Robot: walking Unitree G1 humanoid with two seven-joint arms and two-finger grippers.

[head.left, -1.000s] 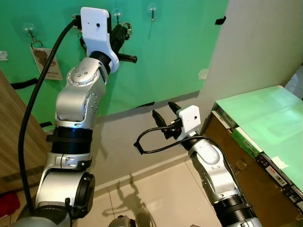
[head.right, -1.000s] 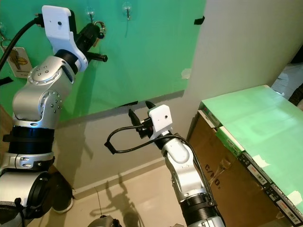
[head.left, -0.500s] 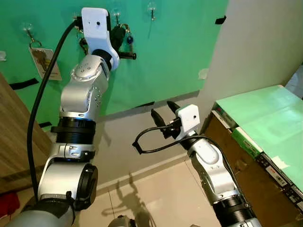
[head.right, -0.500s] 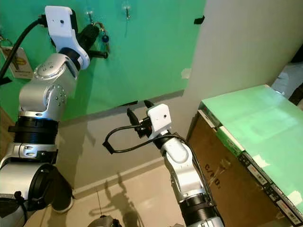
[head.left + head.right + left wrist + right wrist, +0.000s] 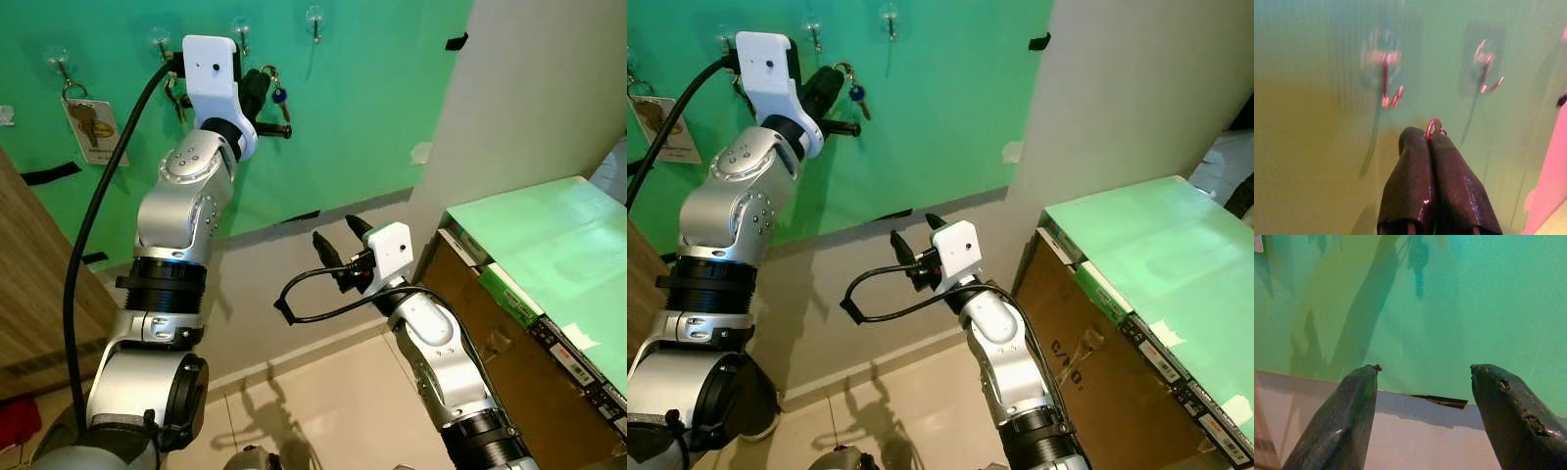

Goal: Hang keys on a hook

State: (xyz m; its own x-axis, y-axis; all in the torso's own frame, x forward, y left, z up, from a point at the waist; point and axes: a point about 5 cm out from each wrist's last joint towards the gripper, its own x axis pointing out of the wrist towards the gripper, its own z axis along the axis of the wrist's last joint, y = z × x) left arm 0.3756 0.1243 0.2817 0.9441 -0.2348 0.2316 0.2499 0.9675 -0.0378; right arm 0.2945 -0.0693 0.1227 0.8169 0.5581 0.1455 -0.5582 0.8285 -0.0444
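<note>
Keys (image 5: 276, 90) pinched by ring in left claw (image 5: 1431, 138), fingers together on it, raised at green wall (image 5: 372, 108) just below clear suction hooks (image 5: 1385, 73). Right claw (image 5: 1422, 377) low, fingers apart, holding nothing.

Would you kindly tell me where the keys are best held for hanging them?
By the ring, pinched from the room side as the left gripper does, so its loop pokes past the fingertips toward the hooks while the keys dangle clear.
</note>
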